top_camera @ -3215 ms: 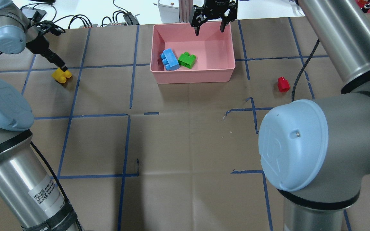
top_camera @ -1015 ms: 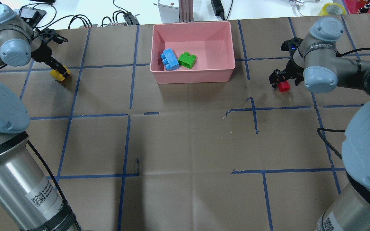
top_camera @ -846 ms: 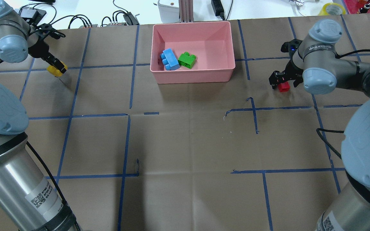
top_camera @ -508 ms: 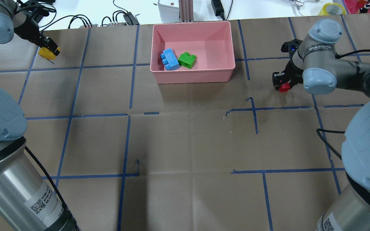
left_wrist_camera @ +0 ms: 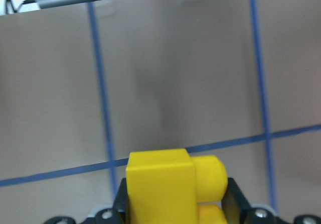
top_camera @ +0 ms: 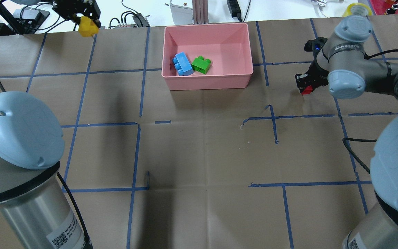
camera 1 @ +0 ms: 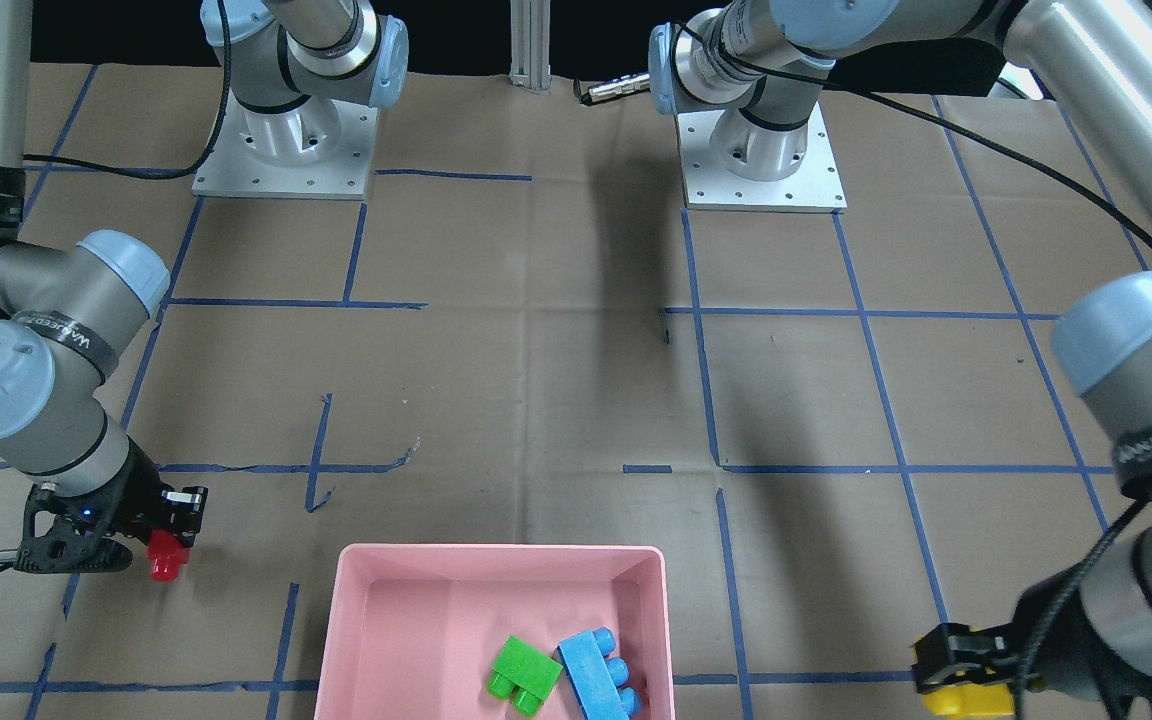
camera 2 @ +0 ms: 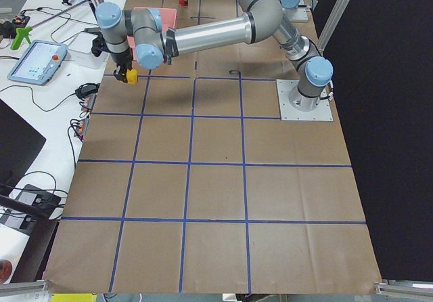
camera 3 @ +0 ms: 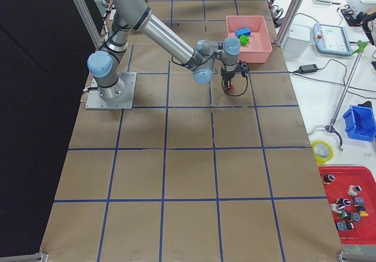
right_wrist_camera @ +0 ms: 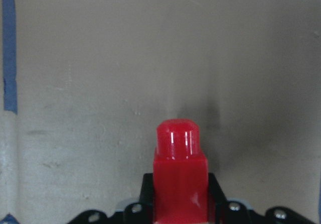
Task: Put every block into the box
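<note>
Yellow brick (left_wrist_camera: 160, 184) sits clamped in the left claw (top_camera: 87, 25) above the far edge of the brown, blue-taped table (top_camera: 199, 155); right claw (top_camera: 305, 88) pinches the red brick (right_wrist_camera: 179, 194), right of the pink box (top_camera: 207, 82).

Bright overhead light, soft shadows on table (top_camera: 199, 155); close-up yellow block (left_wrist_camera: 160, 179) seems blurred.

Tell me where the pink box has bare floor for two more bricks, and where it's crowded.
Bare: the box floor from the green brick to the wall on the robot's right, and the strip along the far wall. Crowded: the near-left part, where the blue brick and green brick touch.
</note>
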Robot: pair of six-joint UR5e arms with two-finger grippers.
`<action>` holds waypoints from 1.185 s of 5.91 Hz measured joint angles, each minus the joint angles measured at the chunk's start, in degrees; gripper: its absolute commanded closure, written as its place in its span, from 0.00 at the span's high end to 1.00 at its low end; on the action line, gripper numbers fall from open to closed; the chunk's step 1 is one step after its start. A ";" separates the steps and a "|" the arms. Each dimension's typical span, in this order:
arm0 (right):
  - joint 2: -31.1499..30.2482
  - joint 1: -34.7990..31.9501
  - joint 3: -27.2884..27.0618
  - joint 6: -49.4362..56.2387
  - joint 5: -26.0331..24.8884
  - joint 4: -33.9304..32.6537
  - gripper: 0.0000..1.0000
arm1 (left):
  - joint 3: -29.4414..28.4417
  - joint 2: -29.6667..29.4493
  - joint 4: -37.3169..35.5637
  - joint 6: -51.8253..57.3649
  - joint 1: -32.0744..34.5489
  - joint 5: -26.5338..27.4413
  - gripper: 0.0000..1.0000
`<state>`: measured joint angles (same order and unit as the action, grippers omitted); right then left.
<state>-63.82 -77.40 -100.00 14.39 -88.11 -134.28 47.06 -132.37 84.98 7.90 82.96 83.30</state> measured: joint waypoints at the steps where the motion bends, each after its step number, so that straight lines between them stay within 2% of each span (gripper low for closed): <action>1: -2.98 -0.16 1.10 0.04 0.05 0.53 0.05 | -0.92 -0.44 -0.09 -10.84 5.06 -0.76 0.00; 2: -4.71 -0.51 3.51 0.26 0.36 2.42 0.05 | -1.16 -1.38 -1.74 -19.79 9.39 -1.55 0.00; 3: -5.28 -1.35 7.99 0.57 0.72 7.94 0.05 | -1.15 -3.27 -5.10 -26.85 13.20 -1.70 0.00; 4: -5.28 -2.70 13.13 0.52 0.95 16.71 0.05 | -1.07 -5.51 -8.77 -30.95 15.58 -1.56 0.06; 5: -5.18 -4.06 16.53 0.21 1.59 23.86 0.05 | -0.92 -7.61 -11.64 -32.94 16.57 -1.41 0.72; 6: -5.12 -5.13 17.94 -0.13 3.32 26.80 0.06 | -0.63 -8.88 -13.40 -34.11 16.94 -1.16 0.99; 7: -5.02 -6.01 19.11 -1.22 5.38 27.66 0.08 | -0.43 -9.01 -14.07 -34.57 17.08 -0.31 1.00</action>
<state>-68.84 -83.41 -80.89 13.17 -82.73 -106.62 46.63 -141.38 70.91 -26.67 100.04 82.99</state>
